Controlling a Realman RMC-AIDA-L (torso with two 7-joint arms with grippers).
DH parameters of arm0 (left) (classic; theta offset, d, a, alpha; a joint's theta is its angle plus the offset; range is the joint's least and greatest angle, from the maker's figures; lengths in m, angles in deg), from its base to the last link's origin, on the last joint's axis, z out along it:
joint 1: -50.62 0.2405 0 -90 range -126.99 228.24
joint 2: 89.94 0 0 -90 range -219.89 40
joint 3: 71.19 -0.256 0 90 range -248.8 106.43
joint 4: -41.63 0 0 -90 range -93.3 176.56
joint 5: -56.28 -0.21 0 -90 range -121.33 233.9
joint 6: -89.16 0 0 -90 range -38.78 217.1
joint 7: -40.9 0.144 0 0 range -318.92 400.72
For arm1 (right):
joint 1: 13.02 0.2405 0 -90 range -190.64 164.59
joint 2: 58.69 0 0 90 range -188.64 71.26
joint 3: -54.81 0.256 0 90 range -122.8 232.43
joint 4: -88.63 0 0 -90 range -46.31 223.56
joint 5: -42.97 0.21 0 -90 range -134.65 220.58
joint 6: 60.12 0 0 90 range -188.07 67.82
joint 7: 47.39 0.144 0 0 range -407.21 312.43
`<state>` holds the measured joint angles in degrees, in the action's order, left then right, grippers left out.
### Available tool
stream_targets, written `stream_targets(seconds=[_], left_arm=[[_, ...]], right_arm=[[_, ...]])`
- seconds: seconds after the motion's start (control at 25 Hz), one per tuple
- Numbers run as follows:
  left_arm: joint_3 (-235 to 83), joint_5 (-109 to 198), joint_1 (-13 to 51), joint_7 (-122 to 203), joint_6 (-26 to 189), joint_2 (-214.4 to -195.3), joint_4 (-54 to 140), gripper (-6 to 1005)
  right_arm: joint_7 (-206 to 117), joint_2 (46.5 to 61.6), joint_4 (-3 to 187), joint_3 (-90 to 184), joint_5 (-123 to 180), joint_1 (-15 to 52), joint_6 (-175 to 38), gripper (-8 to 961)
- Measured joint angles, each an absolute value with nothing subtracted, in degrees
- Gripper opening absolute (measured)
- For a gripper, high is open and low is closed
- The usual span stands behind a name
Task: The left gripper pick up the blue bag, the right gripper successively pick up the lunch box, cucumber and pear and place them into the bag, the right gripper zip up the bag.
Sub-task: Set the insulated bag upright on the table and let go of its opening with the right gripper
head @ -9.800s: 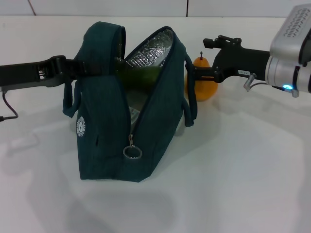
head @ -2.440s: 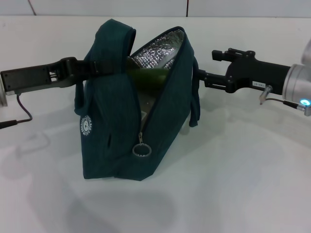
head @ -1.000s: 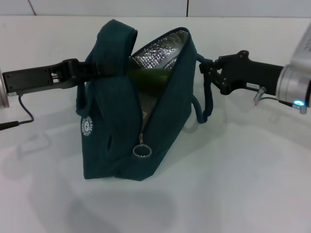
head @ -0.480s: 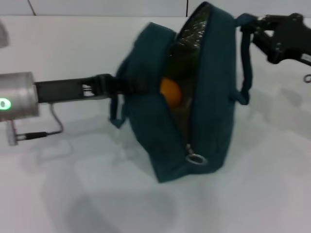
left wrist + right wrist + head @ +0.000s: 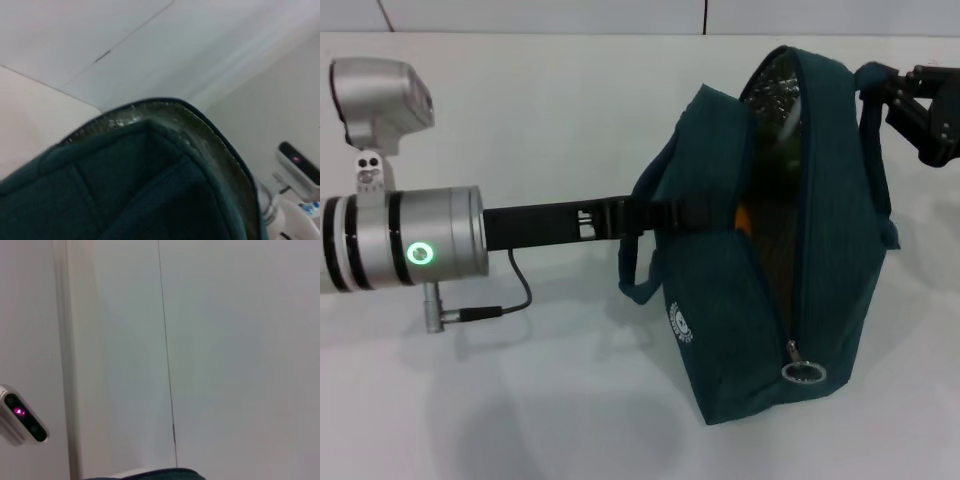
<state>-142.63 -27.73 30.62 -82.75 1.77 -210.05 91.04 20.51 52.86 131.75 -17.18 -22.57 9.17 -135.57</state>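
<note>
My blue bag stands upright on the white table, its mouth gaping and the silver foil lining showing near the top. Its ring-pull zipper hangs low on the front edge, with the round white logo on the near side panel. Inside the bag, a patch of the orange pear shows, with dark green above it.

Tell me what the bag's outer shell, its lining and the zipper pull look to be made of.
The blue bag shell looks like matte woven fabric: it folds softly. Its lining appears to be foil, silvery and crinkled with glints. The zipper pull seems metal, a shiny grey ring.
</note>
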Motion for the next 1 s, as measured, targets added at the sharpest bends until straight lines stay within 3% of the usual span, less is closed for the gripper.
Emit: stream_targets(seconds=[1.0], left_arm=[[-139.5,-25.4,28.6,-78.8,2.4,-209.72,85.5,51]], right_arm=[[20.9,53.75,129.7,-16.7,-25.7,14.3,-132.4,68]])
